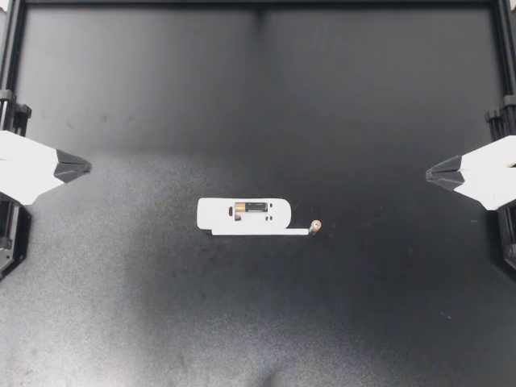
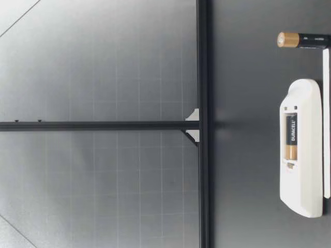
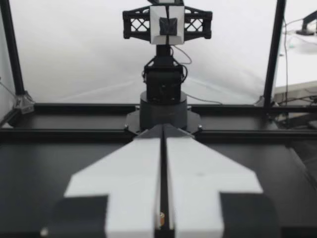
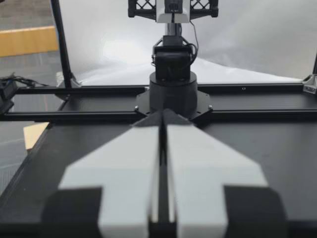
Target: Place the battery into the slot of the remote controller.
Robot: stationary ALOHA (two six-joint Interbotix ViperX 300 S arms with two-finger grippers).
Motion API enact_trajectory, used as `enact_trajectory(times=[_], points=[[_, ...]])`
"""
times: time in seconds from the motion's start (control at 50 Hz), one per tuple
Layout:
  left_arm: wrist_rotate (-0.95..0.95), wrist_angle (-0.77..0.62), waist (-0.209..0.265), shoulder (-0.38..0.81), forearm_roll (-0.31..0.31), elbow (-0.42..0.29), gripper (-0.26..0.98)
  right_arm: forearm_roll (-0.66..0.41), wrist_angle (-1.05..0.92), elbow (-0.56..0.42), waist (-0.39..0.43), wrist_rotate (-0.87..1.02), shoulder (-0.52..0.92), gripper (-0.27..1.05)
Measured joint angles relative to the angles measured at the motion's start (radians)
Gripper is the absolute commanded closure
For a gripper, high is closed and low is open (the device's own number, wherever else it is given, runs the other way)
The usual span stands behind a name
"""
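Observation:
A white remote lies in the middle of the table with its open slot facing up. One battery sits in that slot, and it also shows in the low view, battery inside remote. A second battery stands upright just off the remote's right end, gold cap up. A thin white strip lies along the remote's near side. My left gripper is shut and empty far to the left. My right gripper is shut and empty far to the right.
A black frame rail borders the table at the back, with posts at both sides. In the left wrist view the opposite arm's base stands ahead of the shut fingers. Dark bare tabletop surrounds the remote.

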Motion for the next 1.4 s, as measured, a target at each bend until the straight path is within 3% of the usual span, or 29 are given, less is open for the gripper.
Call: enact_trajectory(times=[0.24,0.42,0.98,1.18,1.4], points=[[0.009,-0.061,0.005,0.0,-0.002,0.011,0.86,0.0,-0.078,0.0,-0.002,0.0,0.011,0.94],[0.009,-0.092,0.006,0.0,-0.002,0.038,0.86,0.0,-0.081,-0.026,-0.005,0.006,0.097,0.94],[0.009,-0.114,0.008,0.035,-0.002,0.052,0.86,0.002,0.568,-0.354,-0.029,0.014,0.558,0.92],[0.009,-0.115,0.006,0.038,-0.002,0.052,0.86,0.0,0.681,-0.42,-0.029,0.012,0.666,0.79],[0.003,-0.115,0.008,0.04,-0.002,0.057,0.86,-0.003,0.746,-0.463,-0.029,0.011,0.758,0.46]])
